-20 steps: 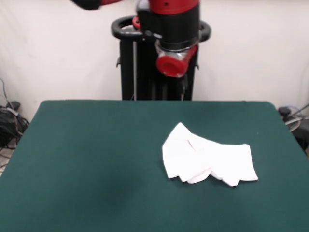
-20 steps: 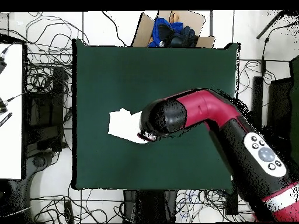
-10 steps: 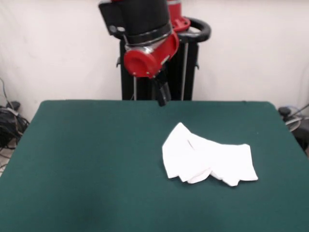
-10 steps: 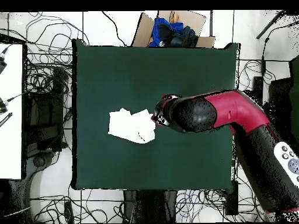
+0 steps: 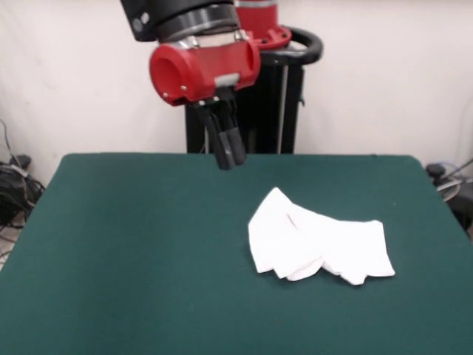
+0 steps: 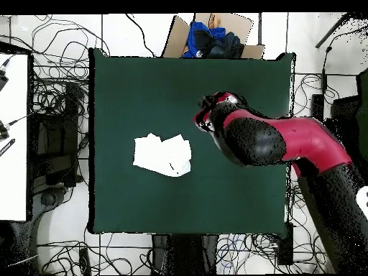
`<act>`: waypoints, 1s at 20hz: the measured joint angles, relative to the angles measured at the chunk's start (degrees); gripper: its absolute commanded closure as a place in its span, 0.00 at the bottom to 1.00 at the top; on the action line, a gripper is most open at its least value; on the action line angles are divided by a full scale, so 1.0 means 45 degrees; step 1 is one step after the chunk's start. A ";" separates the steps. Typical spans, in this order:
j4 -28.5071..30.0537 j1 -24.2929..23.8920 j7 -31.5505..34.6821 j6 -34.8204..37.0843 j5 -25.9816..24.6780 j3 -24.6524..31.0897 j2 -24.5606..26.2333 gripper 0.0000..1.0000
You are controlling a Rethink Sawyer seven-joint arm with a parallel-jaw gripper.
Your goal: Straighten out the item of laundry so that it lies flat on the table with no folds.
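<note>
While gripper point(image 5: 228, 151) hangs above table point(image 5: 133, 244), well off the cloth, fingers look drawn together w/ nothing between them; only a thin dark seam shows in front view. Overhead view: gripper point(image 6: 206, 121) apart from shirt, over bare green.

Item: shirt point(image 5: 314, 245), white, plain side up, no print visible. Lies crumpled on table; overhead view puts shirt point(image 6: 162, 154) toward one side of centre.

Condition: several overlapping layers, folded corners along near edge, a raised fold at top. Not flat.

Status, est.: nothing of straightening done as things lie; grasp, spread, smoothing all left.
</note>
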 measured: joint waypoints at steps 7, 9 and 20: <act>0.0592 0.0081 0.1570 -0.1887 0.1394 -0.1272 -0.0563 1.00; 0.0710 0.0106 0.1972 -0.2141 0.1640 -0.1534 -0.0592 1.00; 0.1516 0.0595 0.4349 -0.3816 0.2976 -0.3243 -0.0607 1.00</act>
